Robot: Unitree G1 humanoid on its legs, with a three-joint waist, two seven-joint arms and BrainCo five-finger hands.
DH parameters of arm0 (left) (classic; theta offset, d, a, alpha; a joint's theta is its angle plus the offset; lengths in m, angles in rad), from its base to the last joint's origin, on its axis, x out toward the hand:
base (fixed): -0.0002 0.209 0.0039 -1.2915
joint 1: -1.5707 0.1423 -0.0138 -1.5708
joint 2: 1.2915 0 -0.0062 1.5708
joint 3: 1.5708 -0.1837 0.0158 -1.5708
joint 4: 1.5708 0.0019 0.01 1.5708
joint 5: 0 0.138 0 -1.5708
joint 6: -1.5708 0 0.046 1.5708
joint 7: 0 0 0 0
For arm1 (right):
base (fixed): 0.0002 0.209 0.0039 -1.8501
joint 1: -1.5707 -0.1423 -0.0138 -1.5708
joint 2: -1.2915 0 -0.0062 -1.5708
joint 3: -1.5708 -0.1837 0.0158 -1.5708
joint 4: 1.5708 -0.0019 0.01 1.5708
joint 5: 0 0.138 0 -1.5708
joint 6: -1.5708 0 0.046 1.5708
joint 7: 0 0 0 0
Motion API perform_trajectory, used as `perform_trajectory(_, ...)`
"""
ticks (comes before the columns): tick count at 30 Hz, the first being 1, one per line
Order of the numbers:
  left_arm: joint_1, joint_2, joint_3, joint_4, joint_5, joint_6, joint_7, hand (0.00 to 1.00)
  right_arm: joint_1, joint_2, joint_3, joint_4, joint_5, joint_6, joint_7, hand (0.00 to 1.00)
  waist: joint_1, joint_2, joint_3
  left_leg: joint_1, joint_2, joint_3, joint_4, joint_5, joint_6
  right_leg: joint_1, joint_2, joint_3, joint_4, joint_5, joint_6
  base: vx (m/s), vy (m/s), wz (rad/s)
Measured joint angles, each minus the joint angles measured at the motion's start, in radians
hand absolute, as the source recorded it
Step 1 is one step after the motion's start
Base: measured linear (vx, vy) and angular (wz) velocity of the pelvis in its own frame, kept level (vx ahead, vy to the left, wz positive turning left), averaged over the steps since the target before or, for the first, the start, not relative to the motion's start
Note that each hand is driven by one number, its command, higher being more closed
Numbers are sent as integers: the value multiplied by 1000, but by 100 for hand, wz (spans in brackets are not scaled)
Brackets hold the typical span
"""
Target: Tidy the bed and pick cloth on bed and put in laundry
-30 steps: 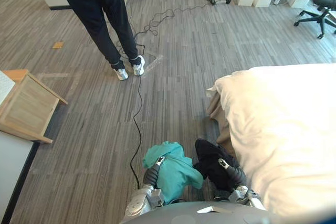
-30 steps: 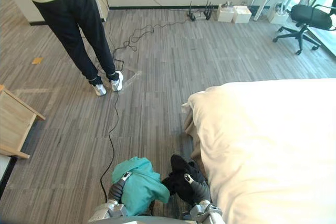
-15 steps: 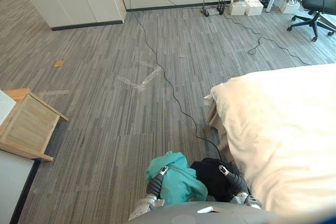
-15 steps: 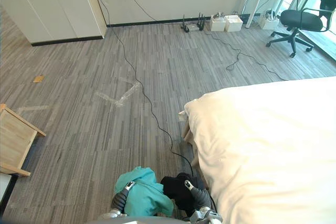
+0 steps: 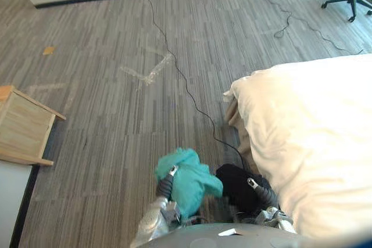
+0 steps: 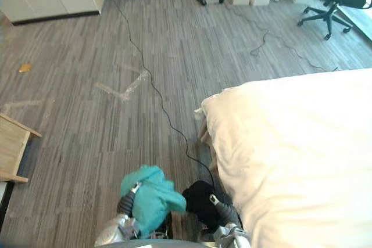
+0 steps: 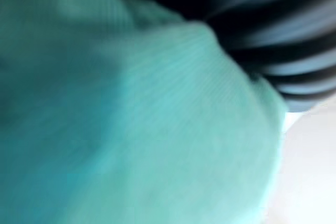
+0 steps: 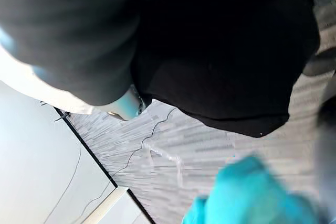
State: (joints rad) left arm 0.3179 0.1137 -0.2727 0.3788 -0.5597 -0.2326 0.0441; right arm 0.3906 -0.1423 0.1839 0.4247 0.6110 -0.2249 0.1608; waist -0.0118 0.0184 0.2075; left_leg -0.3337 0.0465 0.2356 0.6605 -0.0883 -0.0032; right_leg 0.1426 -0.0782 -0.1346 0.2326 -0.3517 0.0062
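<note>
Just off the bed's (image 5: 308, 137) corner, above the floor, a teal cloth (image 5: 189, 179) drapes from the left hand (image 5: 167, 180) and a black cloth (image 5: 234, 182) from the right hand (image 5: 259, 187), the one nearer the bed; each hand grips its bundle.

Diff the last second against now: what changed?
The whole view has shifted, so the camera moved; the person in dark trousers who stood ahead has dropped out of frame. The crumpled teal cloth stays bunched in the left hand, the black cloth in the right hand, beside the cream-covered bed.
</note>
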Motion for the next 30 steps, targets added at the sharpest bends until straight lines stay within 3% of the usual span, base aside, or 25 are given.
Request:
perform_trajectory(2, 2, -7, 32, 0, -15, 0, -10, 100, 0, -13, -14, -2, -7, 0, 1, 100, 1, -10, 27, -16, 7, 8, 83, 4, -34, 52, -14, -14, -3, -18, -17, 83, -13, 15)
perform_trajectory(3, 0, -11, 41, -1, -20, 1, -21, 100, 3, -14, -14, -4, -7, 0, 2, 100, 5, -8, 25, -16, 5, 12, 81, -24, -35, 63, -15, -16, -4, -21, -15, 122, -23, 13)
perform_trajectory(4, 9, -16, 41, -1, -20, 3, -39, 100, 0, -21, -18, -6, -7, 0, 5, 100, 5, 1, 28, -14, 3, 35, 5, -62, -28, 77, -15, -23, -10, -27, -21, 151, 4, 22)
perform_trajectory(6, 21, -24, 38, 0, -20, 15, -44, 100, 2, -25, -24, -9, -17, 1, 8, 100, 7, -3, 31, -17, -8, 92, -177, -57, -31, 107, -25, -46, -41, -28, -18, 195, 37, 29)
perform_trajectory(8, 27, -30, 30, -5, -20, 25, -46, 100, 21, -25, -22, -14, -42, 2, 29, 100, 20, -4, 32, -16, -19, 153, -374, 34, -34, 169, -29, -75, -100, -20, 1, 307, 96, 19)
perform_trajectory(9, 26, -30, 28, -4, -20, 24, -47, 100, 26, -25, -20, -10, -47, 2, 36, 100, 31, -2, 31, -14, -17, 169, -408, 85, -13, 189, -29, -74, -106, -24, 20, 347, 131, 8)
perform_trajectory(10, 17, -34, 29, 7, -21, 24, -46, 100, 24, -25, -21, 11, -47, 5, 44, 100, 40, -17, 26, -1, -27, 180, -387, 101, 71, 202, -49, -74, -96, -23, 42, 377, 142, -9)
perform_trajectory(12, 0, -58, 42, 9, -22, 24, -42, 100, -8, -24, -17, 31, -47, 6, 55, 100, 62, -27, 16, -11, -31, 194, -333, 28, 107, 166, -81, -69, -13, 4, 93, 414, 159, -13)
perform_trajectory(13, 0, -66, 46, 9, -34, 25, -38, 100, -16, -22, -14, 34, -47, 7, 63, 100, 66, -41, 3, -1, -50, 198, -325, -9, 117, 116, -115, -65, 110, 19, 120, 572, 242, 3)
perform_trajectory(14, 2, -66, 47, 10, -40, 29, -38, 100, -28, -19, -15, 33, -47, 14, 70, 100, 62, -66, -2, 23, -72, 202, -319, -38, 134, 37, -155, -60, 296, 62, 179, 590, 250, 9)
perform_trajectory(15, 0, -63, 51, 10, -40, 31, -38, 100, -38, -17, -16, 33, -47, 18, 71, 100, 61, -78, -2, 42, -84, 201, -321, -58, 137, -8, -178, -56, 406, 110, 194, 583, 238, 10)
perform_trajectory(16, -1, -64, 55, 15, -39, 34, -37, 100, -52, -13, -15, 33, -47, 22, 72, 100, 57, -90, -1, 92, -102, 190, -337, -90, 122, -106, -219, -40, 629, 225, 191, 481, 181, 10)
perform_trajectory(17, 0, -64, 53, 24, -38, 36, -34, 100, -49, -14, -14, 33, -49, 24, 73, 100, 53, -85, 2, 163, -111, 166, -360, -103, 116, -174, -246, -48, 777, 208, 147, 469, 173, 10)
perform_trajectory(18, 0, -64, 52, 25, -38, 36, -34, 100, -49, -14, -14, 33, -49, 25, 73, 100, 52, -83, 2, 173, -111, 163, -364, -104, 115, -179, -248, -50, 789, 203, 140, 480, 156, 41)
perform_trajectory(19, 5, -56, 48, 29, -38, 44, -29, 100, -27, -13, -10, 28, -61, 31, 73, 100, 26, -60, 5, 284, -108, 117, -424, -109, 111, -233, -252, -114, 831, 145, 89, 385, 103, 53)
perform_trajectory(21, 5, -44, 48, 29, -39, 49, -18, 100, -12, -13, 6, 22, -66, 33, 74, 100, 4, -41, 5, 365, -96, 66, -479, -111, 106, -326, -232, -160, 757, 85, 73, 466, 45, 79)
perform_trajectory(23, -9, -26, 38, 32, -39, 57, -6, 100, 1, -4, 9, 17, -67, 31, 87, 100, -3, -38, 8, 404, -79, 15, -495, -124, 84, -408, -201, -187, 563, 79, 65, 423, -66, 84)
perform_trajectory(24, -19, -17, 34, 39, -39, 66, 1, 100, 9, 8, -4, 2, -66, 30, 98, 100, -5, -37, 10, 424, -65, -29, -497, -140, 67, -446, -172, -184, 394, 106, 70, 434, -174, 100)
perform_trajectory(26, -32, -12, 30, 71, -39, 72, 2, 100, 8, 18, -17, 3, -67, 26, 111, 100, -5, -35, 12, 453, -44, -95, -479, -179, 47, -460, -138, -150, 94, 229, 83, 499, -257, 103)
perform_trajectory(27, -28, -7, 30, 87, -39, 72, -2, 100, 11, 20, -15, 4, -67, 20, 114, 100, 0, -48, 14, 480, -46, -133, -469, -209, 27, -462, -141, -88, -47, 287, 125, 455, -299, 105)
perform_trajectory(28, -22, 4, 30, 88, -38, 72, -3, 100, 10, 26, -15, 3, -67, 18, 114, 100, 1, -62, 25, 506, -50, -171, -440, -258, 2, -465, -157, -35, -80, 305, 151, 453, -325, 102)
perform_trajectory(29, -12, 9, 30, 88, -38, 72, -4, 100, 7, 28, -14, 3, -67, 17, 114, 100, 3, -65, 24, 518, -46, -192, -419, -288, -8, -463, -161, -14, -82, 308, 152, 380, -325, 99)
perform_trajectory(30, 14, 11, 31, 94, -39, 71, -5, 100, 9, 24, -16, -1, -67, 13, 114, 100, 4, -49, 22, 540, -18, -226, -366, -361, -20, -455, -153, 8, -45, 377, 126, 648, -527, 79)
